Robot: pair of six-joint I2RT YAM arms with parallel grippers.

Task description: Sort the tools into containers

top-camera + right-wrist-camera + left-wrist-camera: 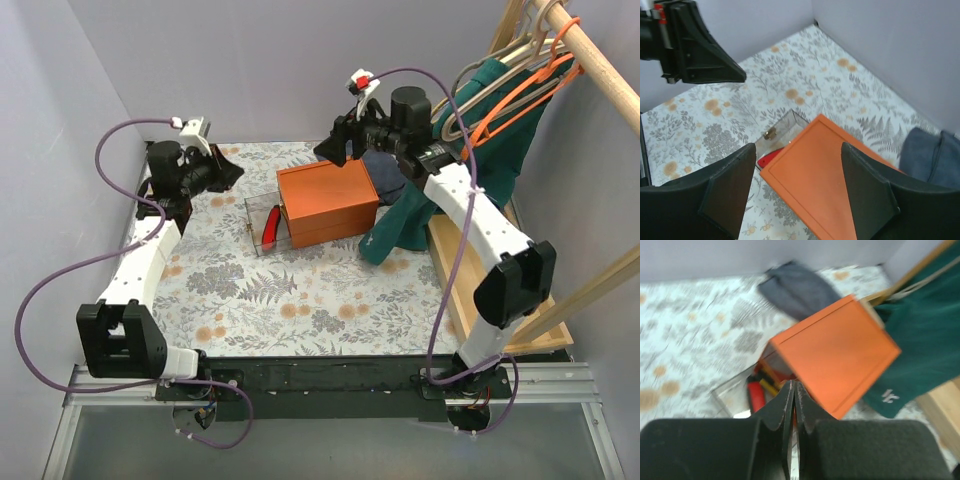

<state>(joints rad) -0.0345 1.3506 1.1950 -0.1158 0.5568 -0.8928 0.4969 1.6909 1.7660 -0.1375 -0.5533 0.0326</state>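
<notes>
The orange box (328, 203) stands mid-table with its left side open, and the clear box (264, 222) is a drawer pulled out of that side. A chunky red-handled tool (270, 228) lies in the clear box. The left wrist view shows the red tool (756, 396) and a yellow handle (769, 385) beside the orange box (835, 352). My left gripper (228, 172) is shut and empty, held in the air left of the boxes; its fingertips (791, 390) press together. My right gripper (335, 140) is open and empty above the orange box's (825, 175) back edge. The right wrist view shows the clear box (780, 131).
A grey cloth (385, 175) lies behind the orange box. A green garment (500, 140) hangs from hangers (520, 75) on a wooden rail at the right, draping onto the table. A long wooden tray (470, 290) runs along the right edge. Walls close in the back and the left.
</notes>
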